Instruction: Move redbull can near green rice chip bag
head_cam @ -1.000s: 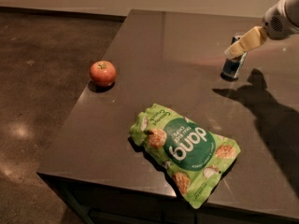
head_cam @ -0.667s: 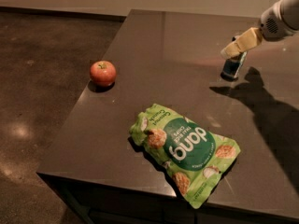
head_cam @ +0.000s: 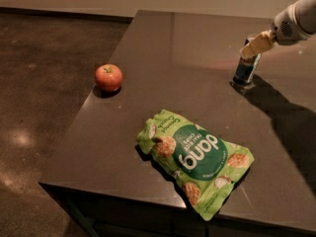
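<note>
Worktop (head_cam: 187,58) holds one redbull can (head_cam: 245,70), one green rice chip bag (head_cam: 197,162) and one red apple (head_cam: 108,77). The can stands upright toward the far right edge, well apart from the bag, which lies flat and closed by the near edge, contents not visible; the apple sits just inside the left edge. The hand (head_cam: 254,47) reaches in from the right edge and sits at the top of the can; cannot tell whether it is spread or pinching the can.
</note>
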Robot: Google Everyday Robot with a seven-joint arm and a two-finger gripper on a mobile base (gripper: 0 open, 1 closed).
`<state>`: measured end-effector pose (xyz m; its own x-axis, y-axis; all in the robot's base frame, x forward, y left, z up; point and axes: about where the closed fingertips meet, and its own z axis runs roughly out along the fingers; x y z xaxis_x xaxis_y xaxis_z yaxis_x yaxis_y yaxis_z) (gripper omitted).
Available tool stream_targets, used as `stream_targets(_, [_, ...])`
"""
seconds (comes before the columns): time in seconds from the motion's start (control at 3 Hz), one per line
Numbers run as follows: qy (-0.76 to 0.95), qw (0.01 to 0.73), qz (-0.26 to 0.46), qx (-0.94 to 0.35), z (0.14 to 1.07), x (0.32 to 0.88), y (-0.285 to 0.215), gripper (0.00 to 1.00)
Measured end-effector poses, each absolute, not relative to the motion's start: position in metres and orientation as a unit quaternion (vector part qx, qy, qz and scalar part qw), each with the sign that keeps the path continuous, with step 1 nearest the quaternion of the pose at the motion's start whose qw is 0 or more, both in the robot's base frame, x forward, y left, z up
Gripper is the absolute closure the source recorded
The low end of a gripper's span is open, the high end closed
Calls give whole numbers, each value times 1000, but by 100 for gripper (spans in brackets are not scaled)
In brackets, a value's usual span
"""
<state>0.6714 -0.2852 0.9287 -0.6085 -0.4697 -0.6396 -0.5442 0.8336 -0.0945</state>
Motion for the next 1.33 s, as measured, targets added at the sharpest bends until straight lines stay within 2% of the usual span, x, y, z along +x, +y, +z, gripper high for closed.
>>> stream_targets(0.67, [874, 350, 98, -322, 942, 657, -269, 87])
stream_targets(1.0, [851, 353, 127, -368, 956, 631, -250, 100])
stream_targets(1.33, [823, 351, 155, -418, 964, 599, -230, 100])
